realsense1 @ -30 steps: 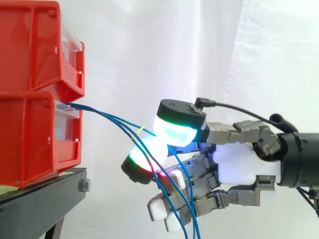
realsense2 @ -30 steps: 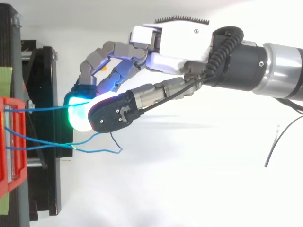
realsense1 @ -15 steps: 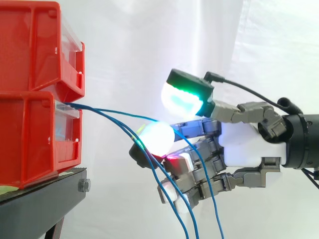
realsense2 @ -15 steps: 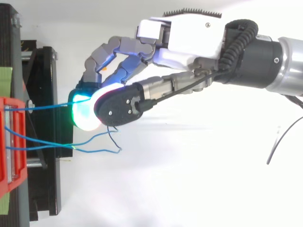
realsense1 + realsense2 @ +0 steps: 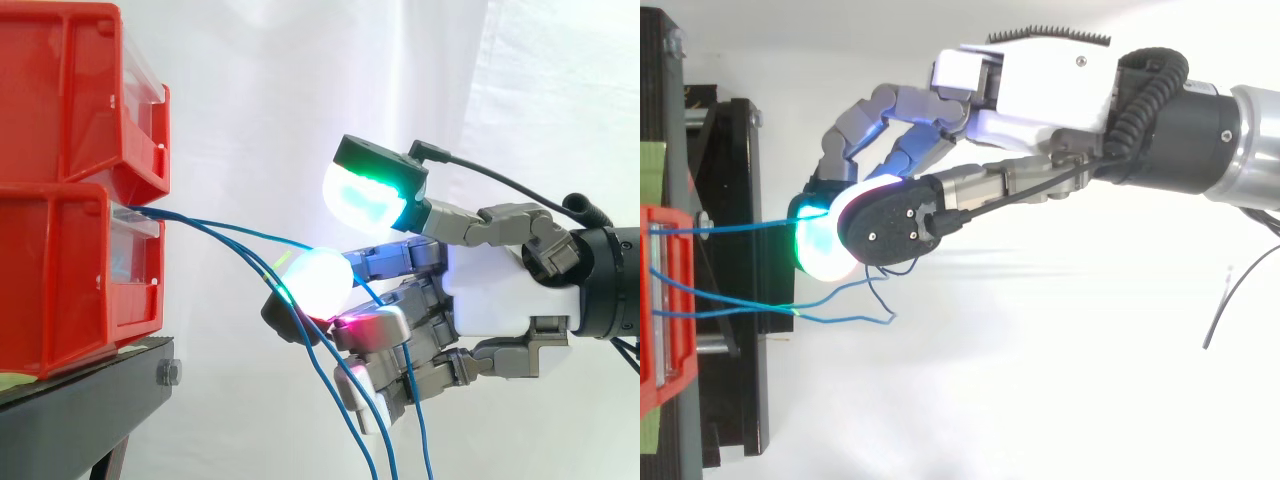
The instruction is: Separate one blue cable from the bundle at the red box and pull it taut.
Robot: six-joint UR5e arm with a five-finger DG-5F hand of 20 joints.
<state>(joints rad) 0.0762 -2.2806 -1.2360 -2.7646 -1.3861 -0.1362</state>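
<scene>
Three thin blue cables come out of the lower red bin [image 5: 60, 280] at the left. One blue cable [image 5: 230, 228] runs rightward from the bin, lies over a white-glowing fingertip [image 5: 318, 280] and drops down between the fingers. The other two cables [image 5: 250, 265] sag below it and hang down. From the right my hand [image 5: 500, 300] reaches in, its thumb pad [image 5: 368, 192] raised well above that fingertip, not touching it or the cable. The lower fingers are bent. From above, the separated cable [image 5: 740, 226] runs almost straight from the bin to my hand [image 5: 1040, 85], and the other two [image 5: 730, 300] wander loosely.
A second red bin [image 5: 70, 90] is stacked on the lower one. Both stand on a black stand [image 5: 80, 400] whose edge lies just left of my fingertips. A white curtain hangs behind. A thin dark wire [image 5: 1220, 310] lies at the right in the top view.
One second ago the thumb pad pressed against the fingertip with the cable between them. The thumb has since lifted away, the hand has risen slightly, and the cable now drapes over the finger.
</scene>
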